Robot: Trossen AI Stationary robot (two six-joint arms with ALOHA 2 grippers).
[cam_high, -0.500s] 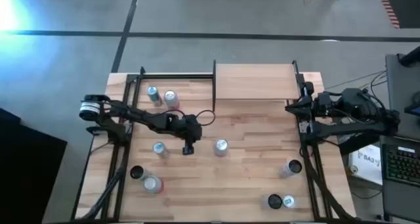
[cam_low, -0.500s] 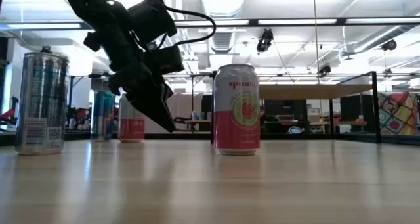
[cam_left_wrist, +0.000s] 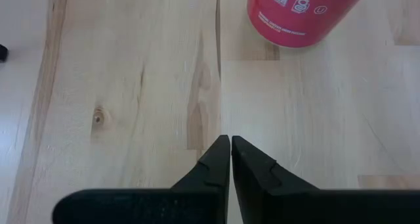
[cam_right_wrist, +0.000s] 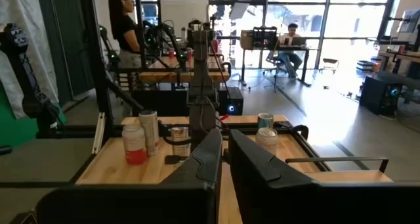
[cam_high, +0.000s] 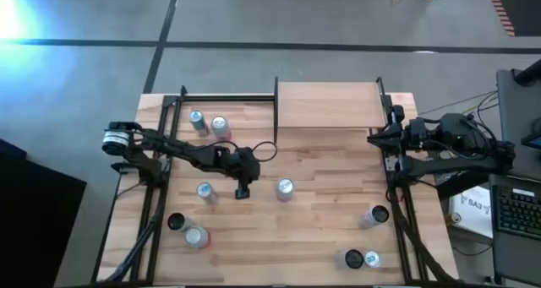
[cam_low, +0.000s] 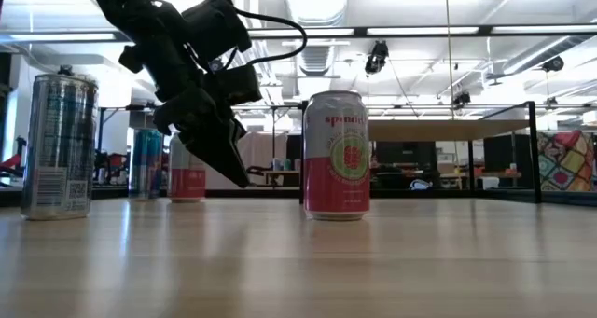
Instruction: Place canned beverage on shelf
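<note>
Currently the left hand (cam_high: 243, 192) is hovering low over the middle of the table (cam_high: 321, 229), its fingers (cam_left_wrist: 220, 159) pressing together on nothing, while the pink canned beverage (cam_high: 285, 188) is standing upright just beside it, apart from it. Farther out, the right hand (cam_high: 378, 137) is waiting at the table's right edge with its fingers likewise closed and empty, and the pale shelf (cam_high: 325, 105) is sitting at the far edge, well apart from the can
</note>
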